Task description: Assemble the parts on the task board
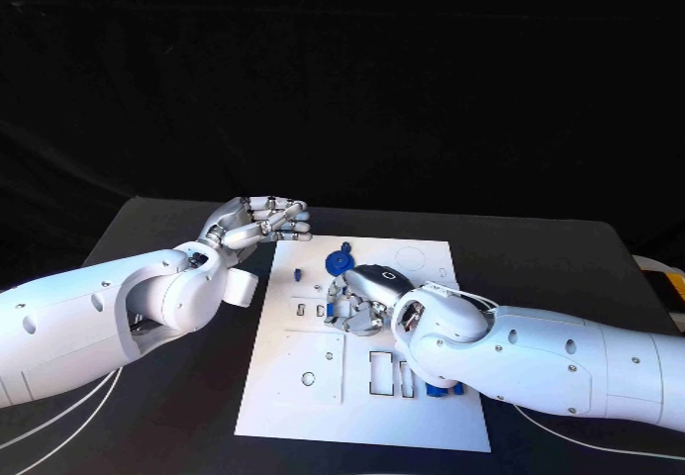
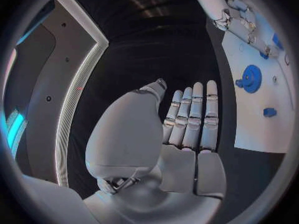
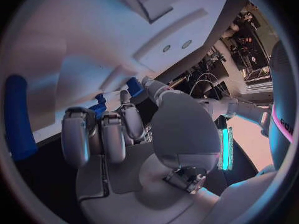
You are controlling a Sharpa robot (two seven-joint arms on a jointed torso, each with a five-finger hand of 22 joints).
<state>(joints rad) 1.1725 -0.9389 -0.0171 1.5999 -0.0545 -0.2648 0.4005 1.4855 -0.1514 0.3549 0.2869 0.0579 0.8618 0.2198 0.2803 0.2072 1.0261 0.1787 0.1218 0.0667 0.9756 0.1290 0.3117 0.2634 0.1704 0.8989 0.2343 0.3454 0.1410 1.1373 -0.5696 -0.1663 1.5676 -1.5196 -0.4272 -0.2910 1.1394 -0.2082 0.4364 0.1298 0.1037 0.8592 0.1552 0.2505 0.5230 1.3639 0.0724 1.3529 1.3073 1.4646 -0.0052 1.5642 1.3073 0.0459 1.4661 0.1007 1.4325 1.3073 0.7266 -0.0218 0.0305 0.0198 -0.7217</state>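
Note:
The white task board [image 1: 429,421] lies in the middle of the black table. A blue gear [image 1: 339,262] sits near its far end, seen too as the blue gear [image 2: 251,78] in the left wrist view. My right hand [image 1: 360,295] is raised over the board just nearer than the gear, fingers curled round a small blue part [image 1: 332,311], which is the blue part [image 3: 98,106] at its fingertips. My left hand [image 1: 265,220] hovers above the table off the board's far left corner, fingers [image 2: 194,115] straight and holding nothing.
Two or three more blue parts [image 1: 437,390] stand in slots at the board's near right. Another small blue part [image 2: 269,112] lies left of the gear. A long blue piece [image 3: 17,117] shows beside the right hand. A yellow-edged object [image 1: 665,282] sits at the table's right edge.

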